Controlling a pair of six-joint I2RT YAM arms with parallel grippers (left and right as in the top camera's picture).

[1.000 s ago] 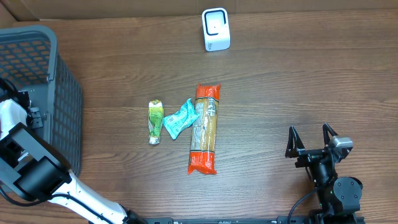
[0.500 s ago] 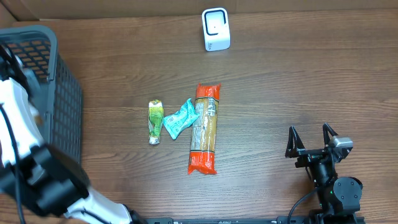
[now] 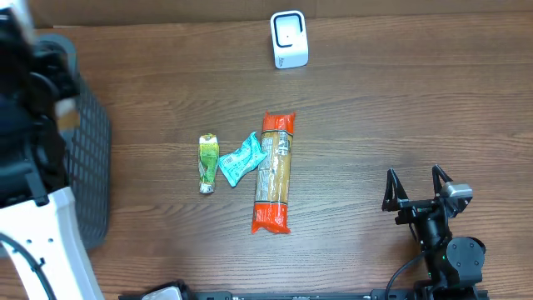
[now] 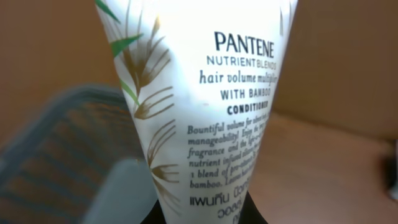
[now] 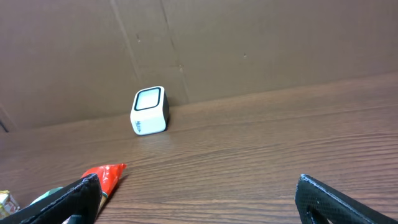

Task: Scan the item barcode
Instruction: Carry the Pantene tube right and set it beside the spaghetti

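Between the left jaws, clamped narrow on its lower end, stands a white conditioner tube (image 4: 205,93), its printed front towards the wrist camera; no barcode shows on that face. Just behind and below these jaws lies the grey basket (image 4: 56,143), blurred, and nothing of its contents can be made out. Over the last second the left arm (image 3: 33,125) has risen from low inside the basket to high above it, which I judge means the tube is lifted clear and ready to be carried to the scanner. Well beyond the left jaws, out on the surface (image 3: 400,100), lie a green sachet (image 3: 207,162), a teal sachet (image 3: 240,158) and an orange packet (image 3: 275,172), untouched. Farther off stands the white scanner (image 3: 289,39), well ahead of the right jaws, which gape wide and empty.
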